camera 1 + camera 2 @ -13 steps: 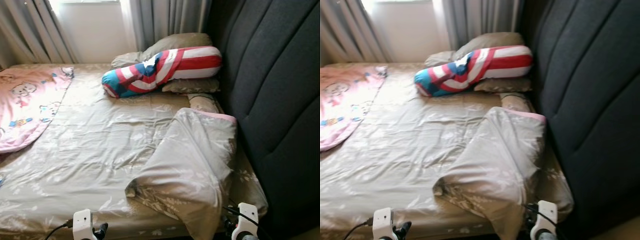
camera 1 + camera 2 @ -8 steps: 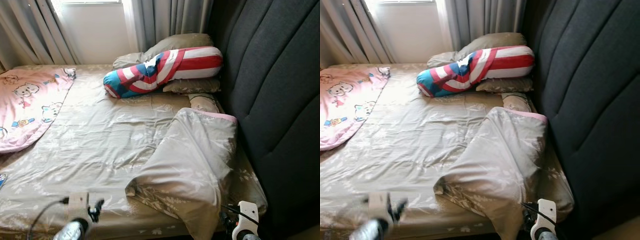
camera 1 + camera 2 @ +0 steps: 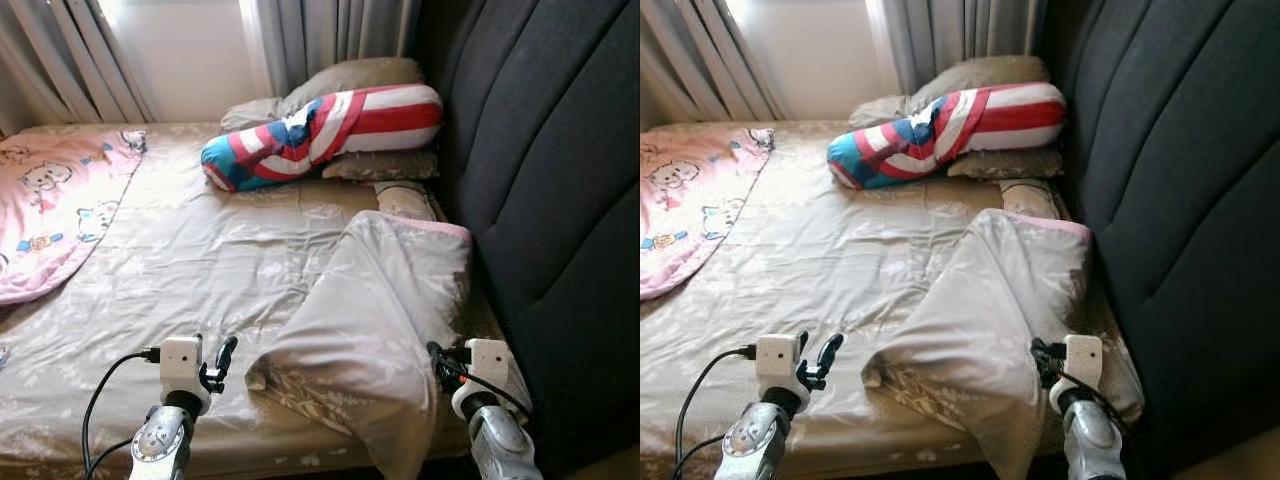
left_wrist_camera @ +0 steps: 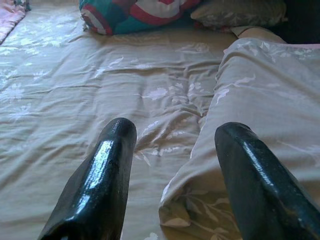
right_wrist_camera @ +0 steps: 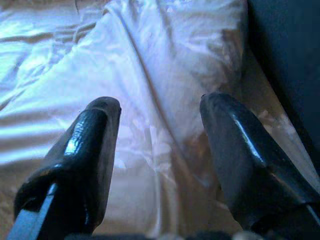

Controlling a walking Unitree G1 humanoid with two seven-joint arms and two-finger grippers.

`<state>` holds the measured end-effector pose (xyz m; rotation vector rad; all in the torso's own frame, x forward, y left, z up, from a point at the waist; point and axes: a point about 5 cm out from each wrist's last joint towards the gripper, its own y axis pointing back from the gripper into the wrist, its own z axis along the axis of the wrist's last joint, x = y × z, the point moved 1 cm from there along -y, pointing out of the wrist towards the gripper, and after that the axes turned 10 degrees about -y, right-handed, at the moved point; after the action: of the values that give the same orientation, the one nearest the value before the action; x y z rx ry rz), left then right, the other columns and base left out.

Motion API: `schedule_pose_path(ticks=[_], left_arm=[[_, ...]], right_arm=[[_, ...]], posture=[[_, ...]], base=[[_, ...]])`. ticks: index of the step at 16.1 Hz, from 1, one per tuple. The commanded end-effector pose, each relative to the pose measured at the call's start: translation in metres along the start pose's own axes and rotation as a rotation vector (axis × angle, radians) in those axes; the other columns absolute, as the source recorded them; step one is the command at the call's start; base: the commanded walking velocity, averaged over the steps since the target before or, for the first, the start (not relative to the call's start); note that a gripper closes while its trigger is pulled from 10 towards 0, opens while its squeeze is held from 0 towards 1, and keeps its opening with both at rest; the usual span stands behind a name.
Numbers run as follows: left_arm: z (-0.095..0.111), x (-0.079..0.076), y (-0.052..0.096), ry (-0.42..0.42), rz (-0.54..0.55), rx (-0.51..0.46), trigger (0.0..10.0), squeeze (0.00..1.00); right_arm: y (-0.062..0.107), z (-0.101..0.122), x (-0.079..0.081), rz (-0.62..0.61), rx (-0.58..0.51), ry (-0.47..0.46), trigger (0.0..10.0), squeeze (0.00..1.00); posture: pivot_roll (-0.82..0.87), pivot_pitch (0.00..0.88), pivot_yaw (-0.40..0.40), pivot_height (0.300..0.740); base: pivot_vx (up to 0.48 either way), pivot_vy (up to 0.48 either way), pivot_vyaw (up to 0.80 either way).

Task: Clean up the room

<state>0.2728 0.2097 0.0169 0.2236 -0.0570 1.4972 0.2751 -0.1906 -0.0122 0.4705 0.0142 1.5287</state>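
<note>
Barely begun: duvet (image 3: 385,320) folded back, unmade. Left gripper (image 3: 222,362) and right gripper (image 3: 1038,360) open, empty, flanking it.

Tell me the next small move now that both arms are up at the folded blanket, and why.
Probably ease both open grippers forward onto the folded-back blanket. The left gripper hovers beside its near left corner, and the right gripper sits at its right edge near the headboard, neither gripping fabric yet. Grasping both edges would let it be spread out.
</note>
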Motion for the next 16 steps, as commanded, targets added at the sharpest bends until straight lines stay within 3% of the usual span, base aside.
schedule_pose_path(ticks=[1, 4, 8, 13, 15, 16], left_arm=[[0.004, 0.002, 0.003, 0.005, 0.012, -0.036, 10.0, 0.0], [0.006, 0.006, 0.006, 0.012, 0.044, -0.054, 10.0, 0.0], [0.018, 0.01, -0.006, 0.029, 0.064, -0.07, 10.0, 0.0], [0.018, 0.001, -0.005, 0.062, 0.07, -0.075, 10.0, 0.0], [0.018, -0.001, -0.008, 0.072, 0.067, -0.068, 10.0, 0.0], [0.022, 0.002, -0.012, 0.067, 0.066, -0.067, 10.0, 0.0]], right_arm=[[0.001, 0.005, 0.001, 0.014, -0.051, 0.012, 10.0, 0.0], [0.005, 0.007, -0.001, -0.017, -0.097, -0.021, 10.0, 0.0], [0.002, 0.013, 0.0, -0.027, -0.127, -0.028, 10.0, 0.0], [0.006, 0.018, -0.011, -0.045, -0.141, -0.002, 10.0, 0.0], [0.004, 0.02, -0.011, -0.049, -0.135, 0.004, 10.0, 0.0], [-0.002, 0.022, -0.001, -0.03, -0.137, 0.005, 10.0, 0.0]], posture=[[-0.04, 0.0, 0.004, 0.74], [-0.04, 0.0, 0.001, 0.74], [-0.06, 0.0, -0.001, 0.74], [-0.06, 0.0, 0.001, 0.74], [-0.05, 0.0, 0.013, 0.74], [0.0, 0.0, 0.031, 0.74]], base=[[0.0, 0.0, 0.0], [0.0, 0.0, 0.0], [0.0, 0.0, 0.0], [0.0, 0.0, 0.0], [0.0, 0.0, 0.0], [0.0, 0.0, 0.0]])
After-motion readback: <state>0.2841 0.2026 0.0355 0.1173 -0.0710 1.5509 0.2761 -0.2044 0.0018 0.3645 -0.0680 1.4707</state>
